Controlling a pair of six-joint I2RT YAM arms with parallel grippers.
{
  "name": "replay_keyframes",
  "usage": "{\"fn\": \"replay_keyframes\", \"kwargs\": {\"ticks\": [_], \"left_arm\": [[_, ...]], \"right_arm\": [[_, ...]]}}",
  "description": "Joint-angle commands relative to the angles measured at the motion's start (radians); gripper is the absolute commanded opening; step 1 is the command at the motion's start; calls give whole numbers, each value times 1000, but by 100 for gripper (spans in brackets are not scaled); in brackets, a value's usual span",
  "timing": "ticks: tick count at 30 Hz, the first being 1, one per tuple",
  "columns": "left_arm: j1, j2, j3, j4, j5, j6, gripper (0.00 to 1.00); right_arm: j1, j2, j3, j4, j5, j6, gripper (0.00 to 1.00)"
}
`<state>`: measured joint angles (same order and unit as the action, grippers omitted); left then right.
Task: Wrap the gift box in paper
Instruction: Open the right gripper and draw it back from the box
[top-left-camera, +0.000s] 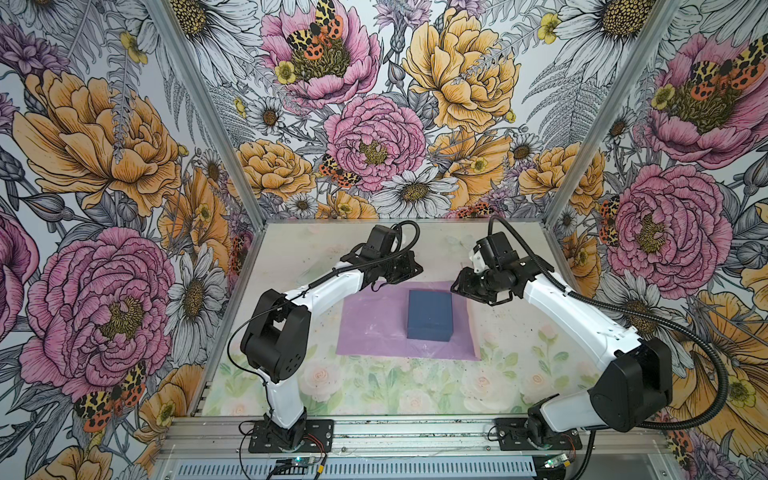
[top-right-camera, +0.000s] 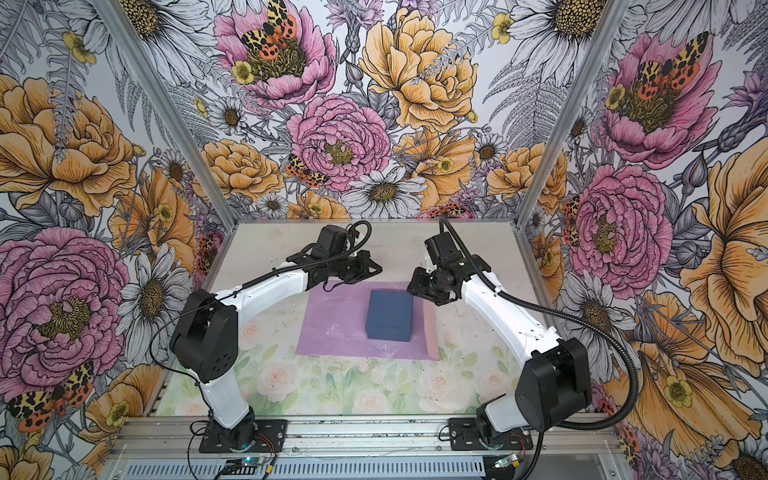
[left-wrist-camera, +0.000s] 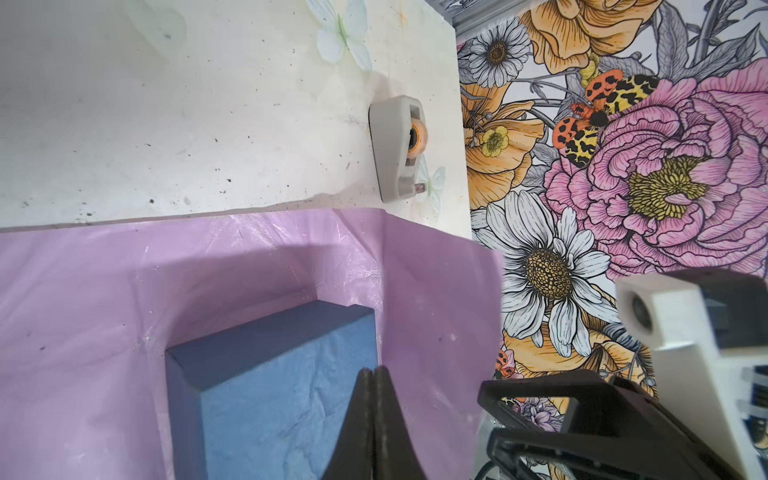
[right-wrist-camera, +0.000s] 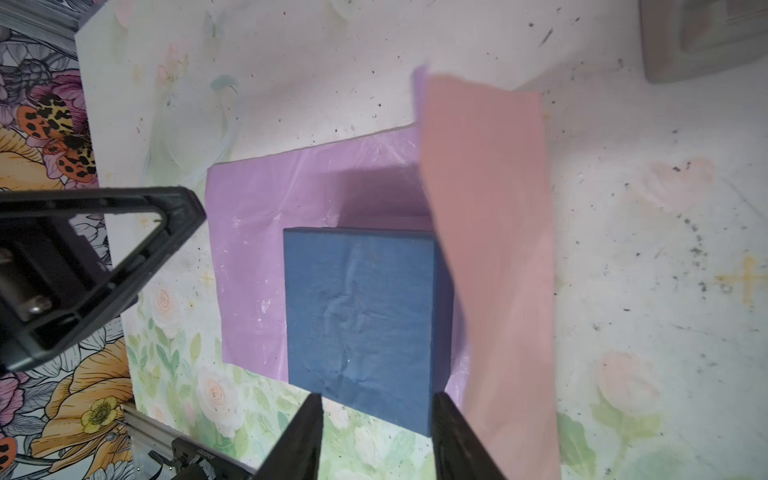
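Observation:
The dark navy gift box (top-left-camera: 430, 314) (top-right-camera: 390, 314) rests on the lilac paper (top-left-camera: 374, 324) (top-right-camera: 332, 328), right of the sheet's middle. On the box's right side the sheet stands up as a flap (right-wrist-camera: 486, 249) showing its pale pink face; it looks blurred. My left gripper (left-wrist-camera: 371, 372) (top-left-camera: 415, 271) is shut, fingertips together with nothing seen between them, above the box's far edge beside the raised flap. My right gripper (right-wrist-camera: 376, 399) (top-left-camera: 459, 286) hovers open just off the box's far right corner, and it holds nothing.
A grey tape dispenser (left-wrist-camera: 397, 149) (right-wrist-camera: 702, 37) stands on the table beyond the paper, near the back wall. Flower-printed walls close in the back and both sides. The table's pale floral surface (top-left-camera: 374, 386) shows in front of the sheet.

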<state>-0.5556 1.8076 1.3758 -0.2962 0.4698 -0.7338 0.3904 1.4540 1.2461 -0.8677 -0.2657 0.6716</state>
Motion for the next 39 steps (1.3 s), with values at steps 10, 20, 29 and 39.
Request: {"fn": "replay_keyframes", "kwargs": {"ticks": [10,20,29,39], "left_arm": [[-32,-12,-18,-9,30,57,17],[-69,2,-81,-9,18,53,22],[-70,61,-79,-9,14,51,22],[-69,88,-76,-1,23,50,22]], "right_arm": [[-141,-67,-160,23,83,-55,44],[-592,-75,-317,-51,73,-48,46],[-650,-96,-472,-53,79,82,54],[-608,-136,-601,24,31,152,55]]}}
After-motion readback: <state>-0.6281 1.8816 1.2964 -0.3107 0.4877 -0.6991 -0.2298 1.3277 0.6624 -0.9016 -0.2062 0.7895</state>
